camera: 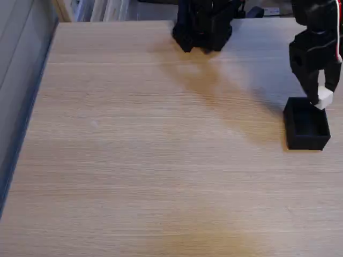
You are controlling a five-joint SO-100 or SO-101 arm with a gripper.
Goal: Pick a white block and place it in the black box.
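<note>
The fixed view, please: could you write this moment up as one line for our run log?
phase: placing | gripper: shut on white block | block: above black box, at its back rim | released: no

Light wood-grain table (150, 160) — black box (306, 129) near right edge, arm base (203, 27) at back.

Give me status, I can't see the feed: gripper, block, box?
Gripper shut on white block. Block held above black box, at its far rim. Nothing in the way.

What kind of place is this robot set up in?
Probably a home or office desk: a light wood-grain tabletop, what may be shelving behind it, and a small arm holding a white block over a black box.
</note>
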